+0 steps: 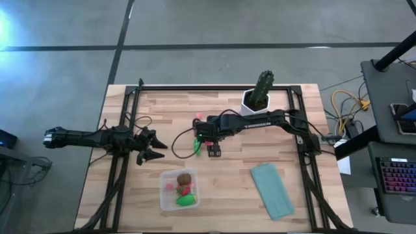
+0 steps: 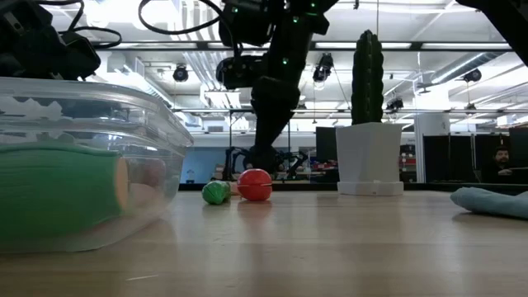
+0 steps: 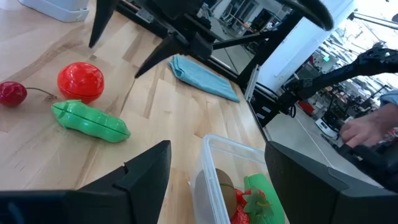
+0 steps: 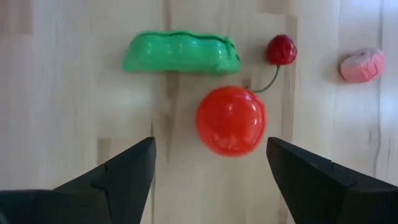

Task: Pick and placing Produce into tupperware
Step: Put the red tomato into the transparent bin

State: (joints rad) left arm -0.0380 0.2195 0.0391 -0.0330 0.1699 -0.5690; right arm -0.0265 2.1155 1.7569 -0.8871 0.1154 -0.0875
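Right pincer [image 4: 210,171] apart over red ball [image 4: 231,120], left pincer [image 3: 214,177] apart at 9 o'clock, pale wood desk [image 1: 221,188], grey floor, green pod [image 4: 180,53], clear tupperware [image 1: 165,198] at 6

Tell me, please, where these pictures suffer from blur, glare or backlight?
Low view: the clear plastic tupperware looms blurred at the lens, and bright ceiling lights leave the right gripper a silhouette. Right wrist view: the round red toy fruit is soft-edged. High view: glare at the left edge.
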